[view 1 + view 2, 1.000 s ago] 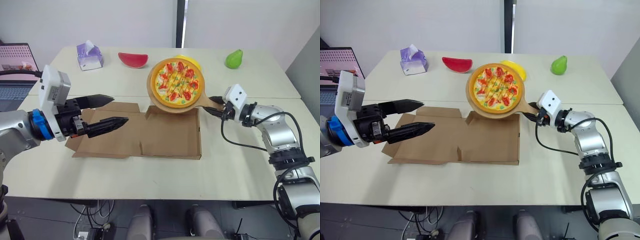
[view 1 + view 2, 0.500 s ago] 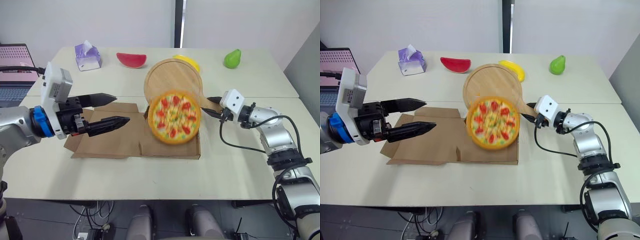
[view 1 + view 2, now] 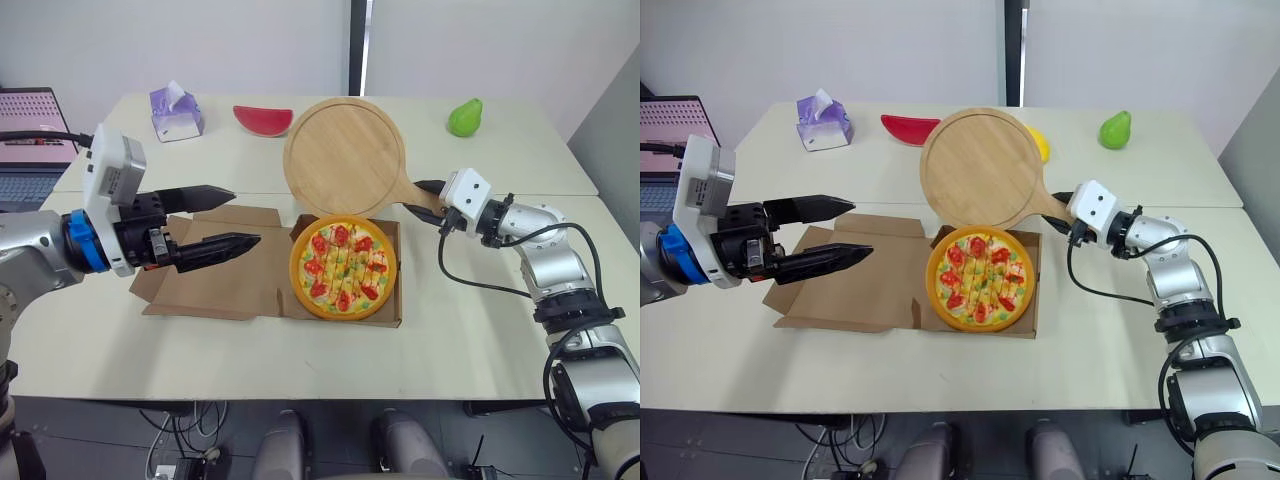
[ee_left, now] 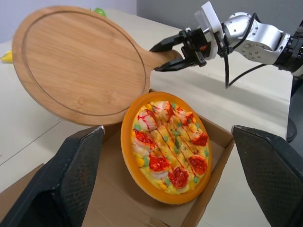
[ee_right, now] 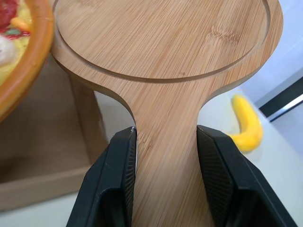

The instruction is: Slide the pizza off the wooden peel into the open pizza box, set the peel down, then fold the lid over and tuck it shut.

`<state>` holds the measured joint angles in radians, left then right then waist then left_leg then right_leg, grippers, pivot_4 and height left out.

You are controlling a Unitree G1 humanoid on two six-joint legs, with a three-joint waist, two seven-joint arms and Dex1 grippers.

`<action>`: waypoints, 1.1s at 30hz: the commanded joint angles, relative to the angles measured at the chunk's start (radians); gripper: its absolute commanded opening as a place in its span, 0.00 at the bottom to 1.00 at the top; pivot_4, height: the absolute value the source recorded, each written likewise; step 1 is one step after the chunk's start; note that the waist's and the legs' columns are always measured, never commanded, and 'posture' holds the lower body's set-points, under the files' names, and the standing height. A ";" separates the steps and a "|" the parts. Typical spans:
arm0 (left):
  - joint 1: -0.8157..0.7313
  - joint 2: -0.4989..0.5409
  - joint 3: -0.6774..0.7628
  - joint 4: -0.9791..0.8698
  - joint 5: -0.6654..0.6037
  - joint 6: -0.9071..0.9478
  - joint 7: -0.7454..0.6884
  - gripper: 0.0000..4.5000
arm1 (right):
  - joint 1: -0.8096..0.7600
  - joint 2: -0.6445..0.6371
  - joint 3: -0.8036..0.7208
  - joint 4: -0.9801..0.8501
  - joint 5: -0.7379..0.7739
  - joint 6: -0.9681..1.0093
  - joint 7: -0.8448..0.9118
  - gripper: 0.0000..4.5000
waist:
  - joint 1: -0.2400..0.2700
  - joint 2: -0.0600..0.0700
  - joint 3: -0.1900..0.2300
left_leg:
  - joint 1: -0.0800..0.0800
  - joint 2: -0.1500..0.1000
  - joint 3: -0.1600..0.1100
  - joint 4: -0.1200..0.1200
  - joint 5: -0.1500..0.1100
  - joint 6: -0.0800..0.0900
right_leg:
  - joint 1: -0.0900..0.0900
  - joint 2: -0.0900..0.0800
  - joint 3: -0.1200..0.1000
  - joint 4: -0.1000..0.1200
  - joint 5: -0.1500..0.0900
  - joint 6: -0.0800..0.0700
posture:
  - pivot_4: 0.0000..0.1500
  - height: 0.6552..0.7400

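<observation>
The pizza (image 3: 343, 267), orange-rimmed with red and yellow toppings, lies in the right half of the open cardboard box (image 3: 220, 280), a little tilted, its rim reaching the front wall. The round wooden peel (image 3: 345, 155) is bare and tipped up steeply behind the box. My right gripper (image 3: 432, 198) is shut on the peel's handle (image 5: 165, 142), with a finger (image 5: 118, 189) on each side of it. Over the flat lid, left of the pizza (image 4: 165, 144), my left gripper (image 3: 245, 215) hangs open and holds nothing.
Along the table's far side sit a purple tissue box (image 3: 176, 110), a red watermelon slice (image 3: 264, 119), a yellow banana (image 3: 1040, 145) partly behind the peel, and a green pear (image 3: 464, 117). A laptop (image 3: 30, 140) stands at the far left.
The pizza has slid off the peel and dropped into the box. The peel has tipped up steeper and now stands bare. My left gripper has barely moved.
</observation>
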<state>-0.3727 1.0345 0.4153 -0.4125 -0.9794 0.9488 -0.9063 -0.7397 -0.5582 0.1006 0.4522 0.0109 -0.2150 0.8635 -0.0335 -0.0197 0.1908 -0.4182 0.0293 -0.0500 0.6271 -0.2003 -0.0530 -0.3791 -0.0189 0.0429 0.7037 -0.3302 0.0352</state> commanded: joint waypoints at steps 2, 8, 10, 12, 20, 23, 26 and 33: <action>-0.013 0.010 0.001 -0.002 0.007 -0.025 -0.005 1.00 | -0.085 -0.007 -0.044 0.008 -0.049 -0.159 -0.120 0.36 | 0.000 0.000 0.000 | 0.000 0.000 0.000 0.000 0.000 0.000 | 0.000 0.000 0.000 0.000 0.000 0.000 | 1.00 1.00; -0.028 0.007 -0.028 0.006 0.022 -0.050 -0.019 1.00 | -0.177 -0.051 -0.062 0.160 -0.181 -0.307 -0.347 0.36 | -0.001 0.000 0.000 | 0.000 0.000 0.000 0.000 0.000 0.000 | 0.000 0.000 0.000 0.000 0.000 0.000 | 1.00 1.00; -0.049 0.001 -0.045 0.006 0.020 -0.054 -0.019 1.00 | -0.177 -0.060 -0.075 0.174 -0.155 -0.287 -0.344 0.36 | 0.001 0.000 0.000 | 0.000 0.000 0.000 0.000 0.000 0.000 | 0.000 0.000 0.000 0.000 0.000 0.000 | 1.00 1.00; -0.079 -0.014 -0.076 0.002 0.019 -0.062 -0.017 1.00 | -0.149 -0.065 -0.111 0.150 -0.093 -0.204 -0.314 0.36 | 0.003 0.000 0.000 | 0.000 0.000 0.000 0.000 0.000 0.000 | 0.000 0.000 0.000 0.000 0.000 0.000 | 1.00 1.00; -0.267 -0.153 -0.277 0.040 0.084 -0.124 -0.034 1.00 | 0.220 -0.124 -0.301 -0.262 0.090 0.226 -0.301 0.36 | 0.019 0.000 0.000 | -0.001 -0.001 -0.003 0.000 0.000 0.000 | 0.004 0.000 -0.001 -0.004 0.000 0.000 | 1.00 1.00; -0.348 -0.231 -0.375 0.095 0.147 -0.178 -0.076 1.00 | 0.380 -0.120 -0.389 -0.465 0.145 0.447 -0.347 0.36 | 0.016 0.000 0.000 | -0.001 -0.002 -0.002 0.000 0.000 0.000 | 0.004 0.000 0.000 -0.004 0.000 0.000 | 1.00 1.00; -0.428 -0.304 -0.434 0.158 0.187 -0.216 -0.117 1.00 | 0.523 -0.105 -0.462 -0.652 0.202 0.675 -0.383 0.36 | 0.006 0.000 0.000 | -0.001 -0.001 -0.002 0.000 0.000 0.000 | 0.004 0.001 0.000 -0.003 0.000 0.000 | 1.00 1.00; -0.534 -0.400 -0.509 0.278 0.271 -0.301 -0.219 1.00 | 0.701 -0.038 -0.548 -0.879 0.280 1.042 -0.480 0.36 | -0.001 0.001 0.000 | 0.001 -0.001 -0.002 -0.001 0.000 0.000 | 0.004 0.003 0.001 -0.004 0.000 0.000 | 1.00 1.00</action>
<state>-0.8797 0.6391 -0.0998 -0.1380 -0.7195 0.6762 -1.1028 -0.0200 -0.5963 -0.3959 -0.3374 0.2645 0.7865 0.4102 -0.0346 -0.0185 0.1905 -0.4173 0.0282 -0.0518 0.6262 -0.2003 -0.0529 -0.3747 -0.0165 0.0445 0.7002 -0.3301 0.0356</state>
